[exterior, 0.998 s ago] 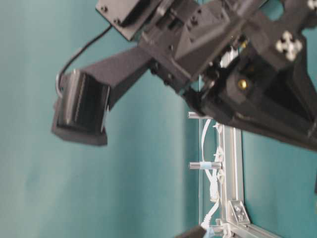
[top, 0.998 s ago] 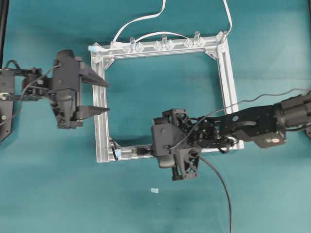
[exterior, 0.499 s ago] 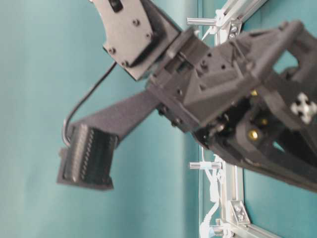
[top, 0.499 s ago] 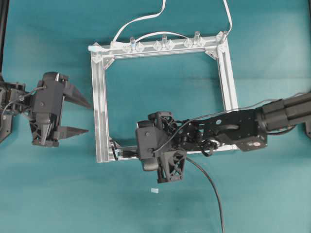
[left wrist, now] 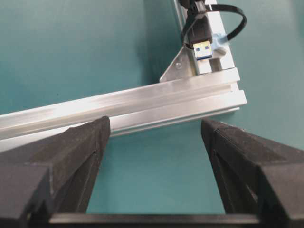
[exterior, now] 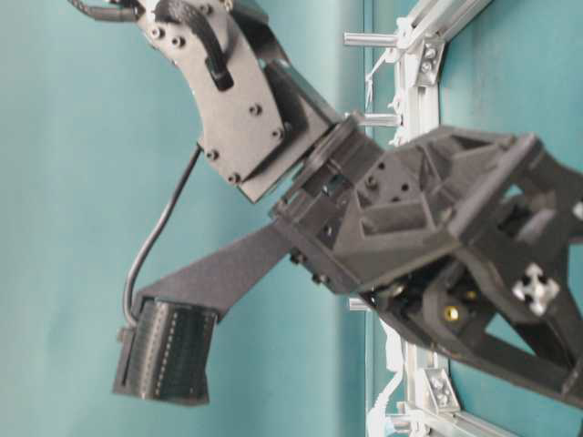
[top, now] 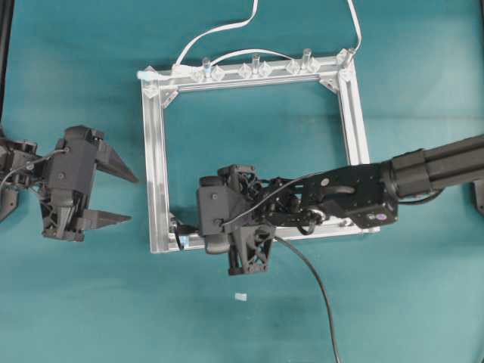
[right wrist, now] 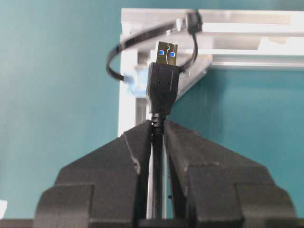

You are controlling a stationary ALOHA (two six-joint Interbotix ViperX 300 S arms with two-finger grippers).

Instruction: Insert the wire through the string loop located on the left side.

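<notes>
The wire (right wrist: 162, 88) is pinched just behind its plug by the right fingers (right wrist: 159, 137), so the tip leads into the string loop (right wrist: 124, 71) at the frame (top: 155, 181) corner near the tabletop's left edge. Left fingers (top: 112, 193) are spread wide, empty, held outside the frame.

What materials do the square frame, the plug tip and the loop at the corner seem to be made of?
Frame: looks like brushed aluminium, silver with grooved rails and soft glare.
Plug tip: shiny metal shell, probably steel, with a blue insert.
Loop: thin, glossy black band, probably plastic; it keeps a stiff curve.
</notes>
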